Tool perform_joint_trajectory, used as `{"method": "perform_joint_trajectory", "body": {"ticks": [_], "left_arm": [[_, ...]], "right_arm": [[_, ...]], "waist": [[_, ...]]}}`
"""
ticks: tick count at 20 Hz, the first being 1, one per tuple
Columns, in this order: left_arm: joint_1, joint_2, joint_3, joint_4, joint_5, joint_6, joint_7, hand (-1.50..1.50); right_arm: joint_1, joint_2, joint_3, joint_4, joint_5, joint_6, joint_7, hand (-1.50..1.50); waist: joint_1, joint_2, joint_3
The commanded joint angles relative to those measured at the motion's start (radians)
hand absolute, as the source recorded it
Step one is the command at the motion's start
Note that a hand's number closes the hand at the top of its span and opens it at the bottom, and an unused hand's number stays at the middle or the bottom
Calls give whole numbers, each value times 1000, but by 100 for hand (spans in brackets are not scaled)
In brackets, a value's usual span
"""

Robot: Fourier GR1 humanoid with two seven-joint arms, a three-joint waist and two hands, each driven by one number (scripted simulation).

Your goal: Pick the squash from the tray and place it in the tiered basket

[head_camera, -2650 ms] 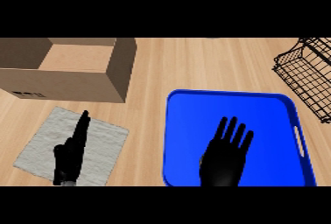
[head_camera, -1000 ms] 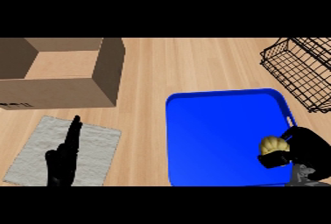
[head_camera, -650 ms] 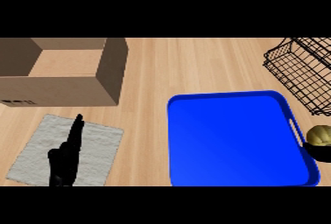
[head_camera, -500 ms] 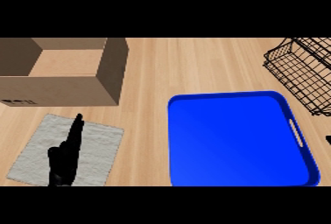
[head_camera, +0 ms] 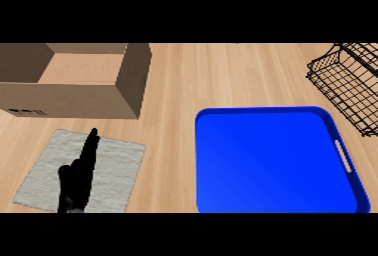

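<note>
Close by the black wire basket (head_camera: 347,85) lies a glossy blue tray (head_camera: 280,160) with rounded corners. Left of the tray, the left hand (head_camera: 74,184) rests straight-fingered, open, over a nubby grey towel (head_camera: 122,165)

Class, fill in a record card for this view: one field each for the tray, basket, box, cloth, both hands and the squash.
tray: blue, right of centre on the wooden counter; nothing shows on it
tiered basket: black wire, right edge, partly cut off
box: cardboard, open-topped, upper left
cloth: grey, lower left, near the box
left hand: open, fingers straight, over the cloth
right hand: not in view
squash: not in view
</note>
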Motion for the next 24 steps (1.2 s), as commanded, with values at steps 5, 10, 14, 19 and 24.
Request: {"method": "perform_joint_trajectory", "body": {"ticks": [5,10,14,19,24], "left_arm": [[10,-39,-19,52,-20,-31,-12,0],[-16,-56,-32,26,-58,4,42,0],[-43,-20,41,103,-9,-76,-18,0],[-65,-35,43,90,-22,-71,25,0],[-25,-59,30,85,-41,-67,-5,0]], "right_arm": [[-213,-178,18,143,-13,81,136,150],[-301,-230,22,405,20,-10,33,150],[-419,-263,72,549,58,-48,42,150],[-480,-276,110,776,64,-126,-94,150],[-538,-290,148,1004,92,-218,-217,150]], "waist": [[20,9,-4],[26,12,-3],[25,12,-4],[24,13,-3],[29,14,-3]]}}
